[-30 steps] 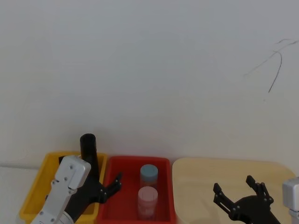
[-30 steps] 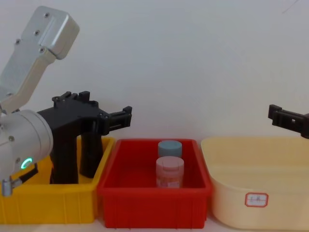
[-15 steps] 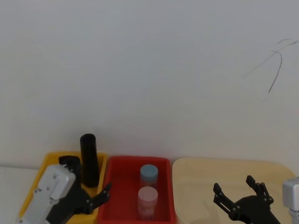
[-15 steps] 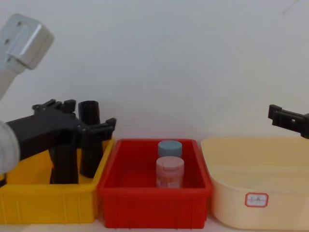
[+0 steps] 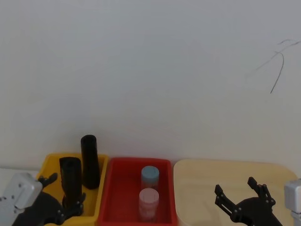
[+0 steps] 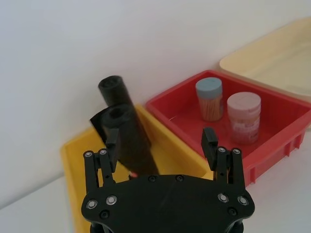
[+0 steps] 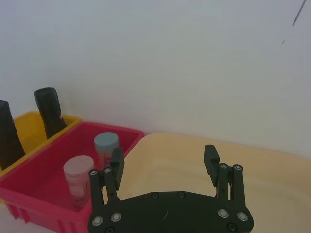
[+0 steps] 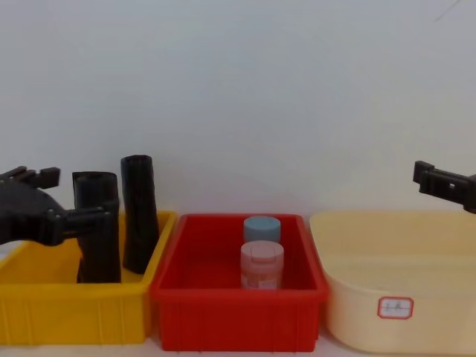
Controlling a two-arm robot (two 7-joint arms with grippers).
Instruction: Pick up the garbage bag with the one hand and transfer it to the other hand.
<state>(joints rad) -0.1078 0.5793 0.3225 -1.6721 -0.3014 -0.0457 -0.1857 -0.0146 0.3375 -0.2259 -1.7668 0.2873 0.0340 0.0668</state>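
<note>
Since a second ago the left gripper point(image 6: 161, 140) has drawn back from above the red bin point(image 8: 238, 320) to the near left corner of the yellow bin point(image 8: 74, 312), and its silver wrist has dropped out of the chest view. It now reaches forward low over that bin's near edge, fingers level and pointing away from the robot. Its jaws stand wide apart and clamp nothing. In the chest view one finger crosses in front of the garbage bag point(image 8: 98, 253) about halfway up; whether it touches the film cannot be told.

The garbage bag stands on end in the yellow bin, its long axis close to upright and its open end pointing up. In the left wrist view a loose flap of film sticks out near its top. Just behind it and a little to the right stands the slimmer black roll point(image 8: 139, 216), also on end, leaning slightly.

The right gripper point(image 7: 164, 155) hovers over the beige tub point(image 8: 446, 312), well apart from the bag, fingers pointing forward and jaws spread with nothing between them.

In the red bin, a blue-lidded jar point(image 8: 262, 227) stands behind a pink-lidded jar point(image 8: 262, 264), both upright.

A small white label point(image 8: 395, 306) with a red border sits on the front wall of the beige tub; its writing is too small to read.
</note>
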